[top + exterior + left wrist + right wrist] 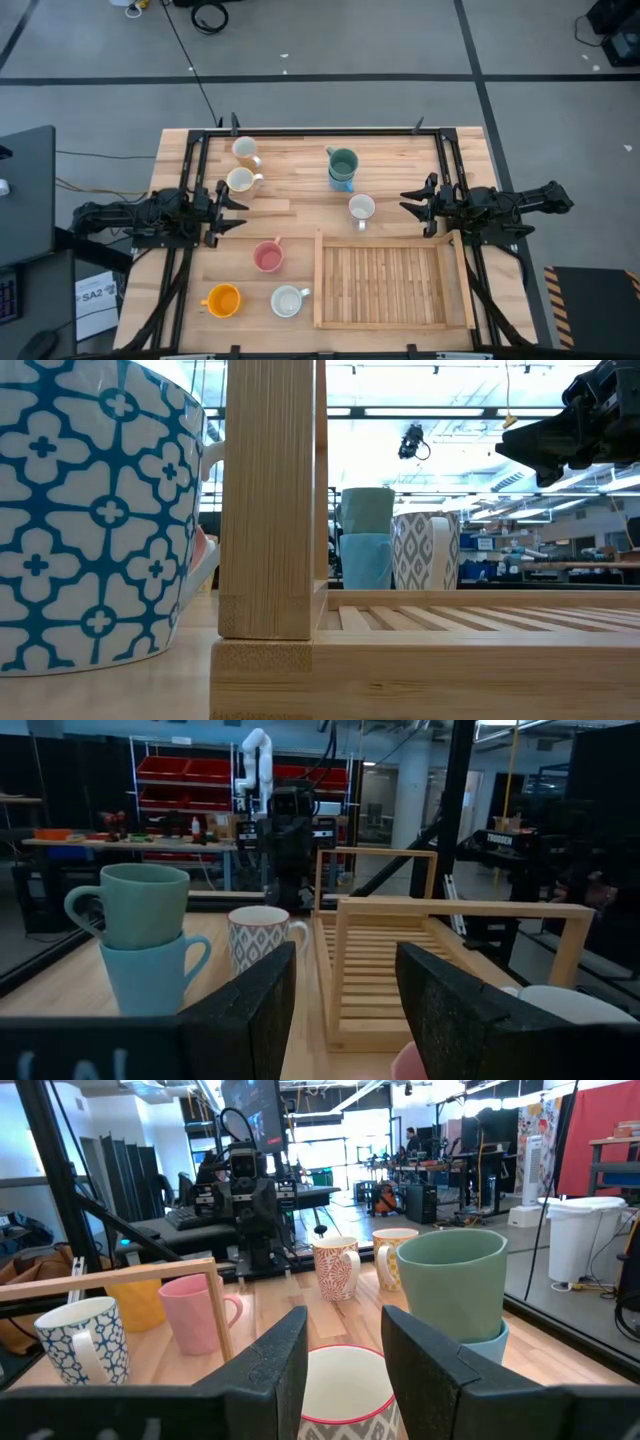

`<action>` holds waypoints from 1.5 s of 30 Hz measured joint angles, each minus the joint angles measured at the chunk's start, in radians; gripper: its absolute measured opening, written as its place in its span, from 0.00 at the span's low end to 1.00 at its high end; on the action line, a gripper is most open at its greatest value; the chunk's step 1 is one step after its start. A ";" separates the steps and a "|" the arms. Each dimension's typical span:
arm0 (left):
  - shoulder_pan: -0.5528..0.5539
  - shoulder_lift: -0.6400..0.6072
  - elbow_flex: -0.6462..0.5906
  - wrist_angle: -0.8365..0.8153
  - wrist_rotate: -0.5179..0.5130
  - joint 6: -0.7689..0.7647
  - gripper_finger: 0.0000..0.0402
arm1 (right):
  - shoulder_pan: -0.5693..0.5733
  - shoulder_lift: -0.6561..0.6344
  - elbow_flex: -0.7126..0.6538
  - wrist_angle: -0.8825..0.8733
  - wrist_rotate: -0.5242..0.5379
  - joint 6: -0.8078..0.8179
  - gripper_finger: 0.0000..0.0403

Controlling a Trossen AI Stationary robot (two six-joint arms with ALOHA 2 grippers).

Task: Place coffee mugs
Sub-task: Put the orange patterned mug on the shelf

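Honestly, both jaws stood released and empty, left gripper and right gripper hovering at the desk edges; my right aimed at the white patterned ceramic mug beside the slatted wooden tray. Closing off-centre could tip it against the stacked green-on-blue mugs.
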 joint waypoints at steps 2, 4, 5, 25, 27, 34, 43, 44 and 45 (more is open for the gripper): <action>0.000 0.000 0.000 0.000 -0.014 0.000 0.45 | 0.000 0.000 0.000 0.000 0.000 0.000 0.34; 0.000 0.000 0.000 0.000 -0.039 0.000 0.47 | 0.000 0.000 0.000 0.000 0.000 0.000 0.34; 0.000 0.000 0.000 0.000 -0.052 -0.001 0.49 | 0.000 0.000 0.000 0.000 0.000 0.000 0.34; 0.000 0.000 0.000 -0.001 -0.210 -0.003 0.78 | 0.000 0.000 0.000 0.000 0.000 0.000 0.34; 0.000 0.000 0.000 -0.001 -0.210 -0.003 0.78 | 0.000 0.000 0.000 0.000 0.000 0.000 0.34; 0.000 0.000 0.000 -0.002 -0.210 -0.003 0.78 | 0.000 0.000 0.000 0.000 0.000 0.000 0.34; 0.000 0.001 0.000 0.065 -0.250 -0.118 0.78 | 0.000 0.000 0.000 0.000 0.000 0.000 0.34; 0.000 0.001 0.000 0.082 -0.259 -0.141 0.78 | 0.000 0.000 0.000 0.000 0.000 0.000 0.34; 0.000 0.001 0.001 0.094 -0.266 -0.161 0.78 | 0.000 0.000 0.000 0.000 0.000 0.000 0.34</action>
